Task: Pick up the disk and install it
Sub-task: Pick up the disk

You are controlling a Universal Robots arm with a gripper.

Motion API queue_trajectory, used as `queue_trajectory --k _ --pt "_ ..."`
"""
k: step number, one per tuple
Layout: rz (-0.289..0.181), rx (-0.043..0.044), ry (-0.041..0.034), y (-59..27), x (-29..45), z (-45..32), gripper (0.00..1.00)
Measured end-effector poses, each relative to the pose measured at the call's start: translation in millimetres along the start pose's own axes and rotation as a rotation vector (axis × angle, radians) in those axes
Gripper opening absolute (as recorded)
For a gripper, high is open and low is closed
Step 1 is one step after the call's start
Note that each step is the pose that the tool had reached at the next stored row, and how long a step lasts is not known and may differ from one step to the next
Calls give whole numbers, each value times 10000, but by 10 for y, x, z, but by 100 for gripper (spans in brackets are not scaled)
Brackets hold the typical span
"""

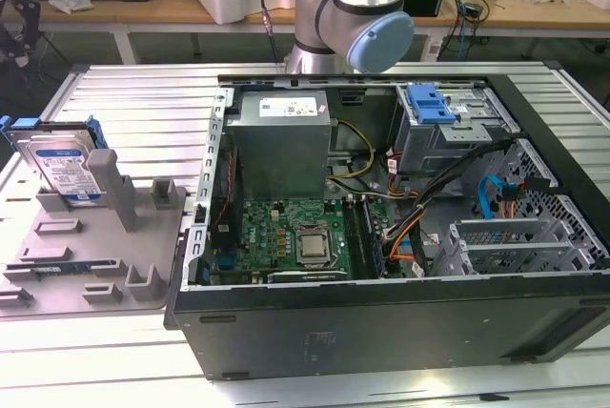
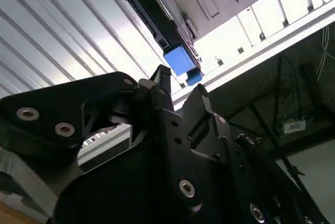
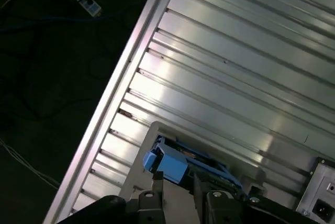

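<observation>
Ribbed table [image 1: 124, 93]; the disk [image 1: 65, 168] leans in a grey stand [image 1: 105, 236]

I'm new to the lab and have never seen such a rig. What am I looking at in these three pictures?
The exterior view shows a silver-and-blue robot arm behind an open black computer case on a ribbed metal table. At the exterior view's left, on a grey plastic holder, leans the flat silver hard disk in its blue bracket. Both wrist views come from cameras on the arm, looking past its black gripper at that disk. The gripper is partly open and holds nothing.
</observation>
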State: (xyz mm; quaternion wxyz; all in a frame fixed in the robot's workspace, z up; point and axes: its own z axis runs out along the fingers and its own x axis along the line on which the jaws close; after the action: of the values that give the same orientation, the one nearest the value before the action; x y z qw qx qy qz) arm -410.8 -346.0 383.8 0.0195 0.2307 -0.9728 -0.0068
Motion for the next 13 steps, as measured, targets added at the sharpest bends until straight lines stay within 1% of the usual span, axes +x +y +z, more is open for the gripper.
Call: queue_trajectory --k 1,4,6,11,12,13 --pt "-157 14 -14 0 0 0 42" --pt "-687 59 -55 0 0 0 42" --pt "-1147 99 -91 0 0 0 42" --pt "-1952 170 -160 0 0 0 44" --pt "-2209 192 -180 0 0 0 44" --pt "-2422 209 -195 0 0 0 50"
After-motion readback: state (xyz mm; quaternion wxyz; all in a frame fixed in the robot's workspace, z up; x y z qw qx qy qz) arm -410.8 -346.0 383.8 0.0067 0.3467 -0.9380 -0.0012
